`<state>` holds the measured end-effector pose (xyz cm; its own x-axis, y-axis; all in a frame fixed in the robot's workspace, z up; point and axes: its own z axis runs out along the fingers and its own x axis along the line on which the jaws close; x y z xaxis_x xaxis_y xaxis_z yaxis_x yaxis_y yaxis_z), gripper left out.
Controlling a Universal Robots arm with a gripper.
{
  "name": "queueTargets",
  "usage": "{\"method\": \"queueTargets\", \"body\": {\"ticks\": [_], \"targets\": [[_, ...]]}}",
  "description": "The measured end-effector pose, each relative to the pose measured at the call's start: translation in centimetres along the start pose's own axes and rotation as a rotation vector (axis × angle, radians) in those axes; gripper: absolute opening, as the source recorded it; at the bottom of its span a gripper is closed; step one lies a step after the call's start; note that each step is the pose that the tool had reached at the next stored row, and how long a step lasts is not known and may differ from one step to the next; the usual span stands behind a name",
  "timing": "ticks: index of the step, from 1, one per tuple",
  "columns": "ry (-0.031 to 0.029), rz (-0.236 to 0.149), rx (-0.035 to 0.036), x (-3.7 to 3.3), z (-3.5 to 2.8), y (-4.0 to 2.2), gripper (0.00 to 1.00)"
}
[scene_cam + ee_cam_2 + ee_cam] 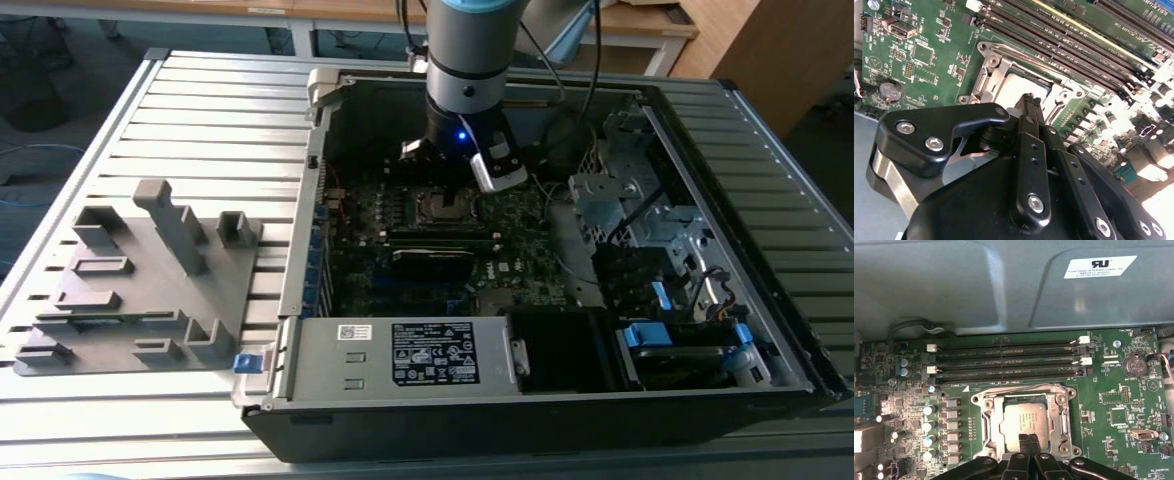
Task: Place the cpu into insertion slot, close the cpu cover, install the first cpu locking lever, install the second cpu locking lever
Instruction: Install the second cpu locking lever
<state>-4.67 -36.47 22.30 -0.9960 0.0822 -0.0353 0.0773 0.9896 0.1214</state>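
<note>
The cpu (1023, 426) lies flat in the insertion slot (447, 208) of the green motherboard (1114, 415), its silver-grey top showing. The cpu cover (985, 412), a silvery frame, lies down around it, and the chip shows through its window. In the second wrist view the cpu (1014, 90) and the cpu cover (996, 60) sit just beyond my black fingertips (1026, 107). My gripper (1028, 437) is shut, the two fingers pressed together with nothing between them, tips over the chip's near edge. Whether the locking levers are latched I cannot tell.
Long black memory slots (1004, 360) run beside the socket, with a row of capacitors (929, 425) and a coin battery (1134, 364) nearby. The grey case wall (979, 285) rises behind. In the exterior view a power supply (400, 355) and a grey fixture (147, 280) stand close.
</note>
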Motion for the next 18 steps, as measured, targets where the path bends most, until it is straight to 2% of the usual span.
{"method": "queueTargets", "body": {"ticks": [2,5,8,11,13,18], "targets": [[-0.0007,0.0,0.0086,0.02,0.04,0.27,0.11],[-0.0012,-0.001,0.0155,0.07,0.14,0.82,0.11],[-0.0018,-0.001,0.0222,0.06,0.16,0.9,0.11],[-0.0019,-0.001,0.0245,0.04,0.16,0.9,0.11],[-0.0025,-0.002,0.0319,0.03,0.16,0.91,0.11],[-0.0024,-0.002,0.0321,0.03,0.08,0.92,0.11]]}}
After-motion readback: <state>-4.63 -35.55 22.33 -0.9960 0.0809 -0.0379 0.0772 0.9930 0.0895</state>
